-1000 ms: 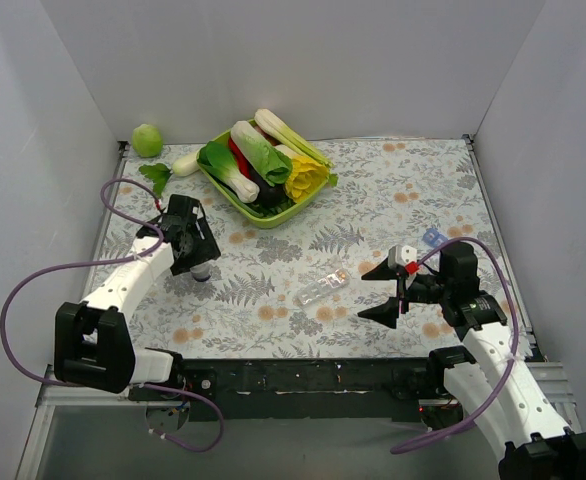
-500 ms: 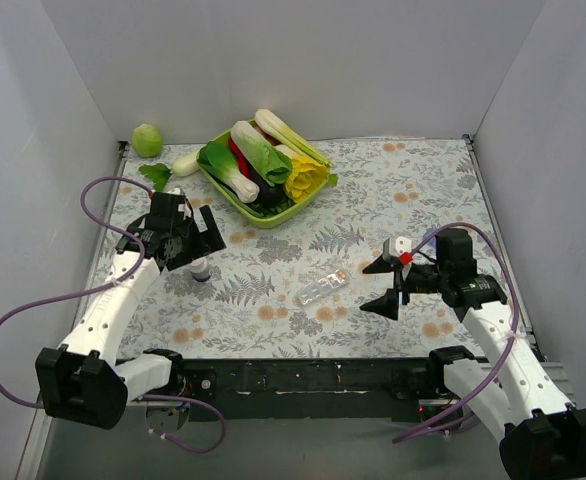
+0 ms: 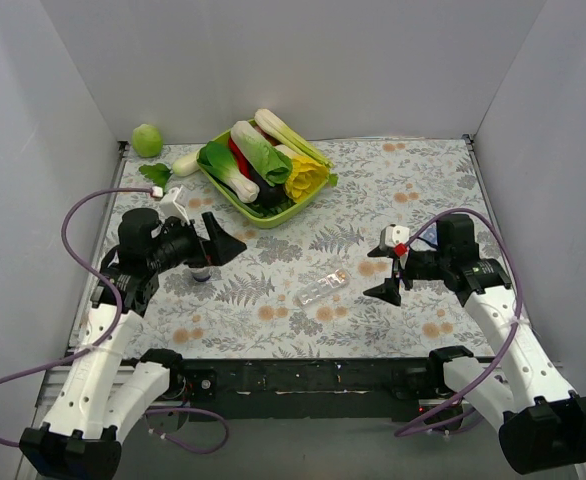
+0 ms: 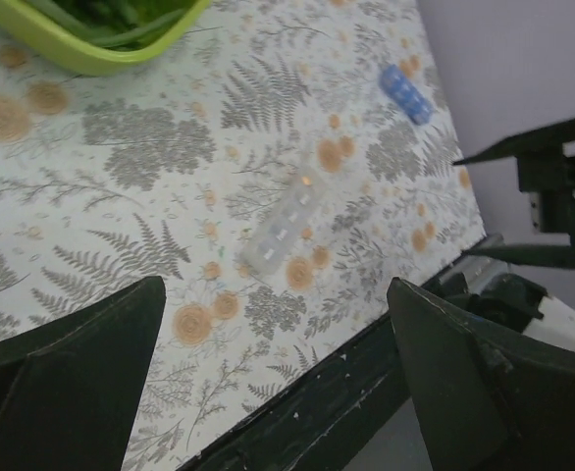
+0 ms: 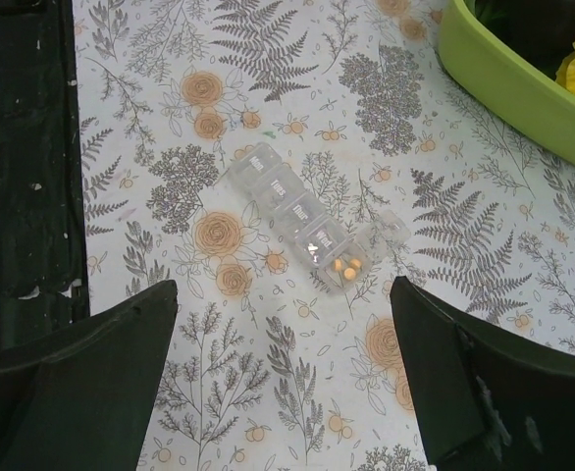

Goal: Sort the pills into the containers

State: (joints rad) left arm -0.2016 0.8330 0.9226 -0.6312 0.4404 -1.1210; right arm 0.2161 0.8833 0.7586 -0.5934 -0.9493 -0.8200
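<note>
The containers are one clear pill-organiser strip (image 3: 321, 286) lying flat mid-table, also seen in the left wrist view (image 4: 283, 231) and the right wrist view (image 5: 292, 221). Its end compartment stands open and holds a few orange pills (image 5: 346, 265). My left gripper (image 3: 223, 243) hovers to the left of the strip, open and empty (image 4: 275, 285). From the right, my right gripper (image 3: 381, 280) faces the strip, open with nothing between its fingers (image 5: 284, 289). A small white bottle (image 3: 202, 272) stands just below the left gripper, apart from it.
A green tray (image 3: 263, 218) of vegetables sits at the back centre, its rim showing in both wrist views (image 4: 72, 54) (image 5: 503, 88). A green round fruit (image 3: 147, 139) lies at the back left. A small blue box (image 3: 431, 238) lies behind the right gripper.
My left gripper has opened, risen off the small white bottle and swung to point right. The right gripper has shifted slightly back and stays open.
</note>
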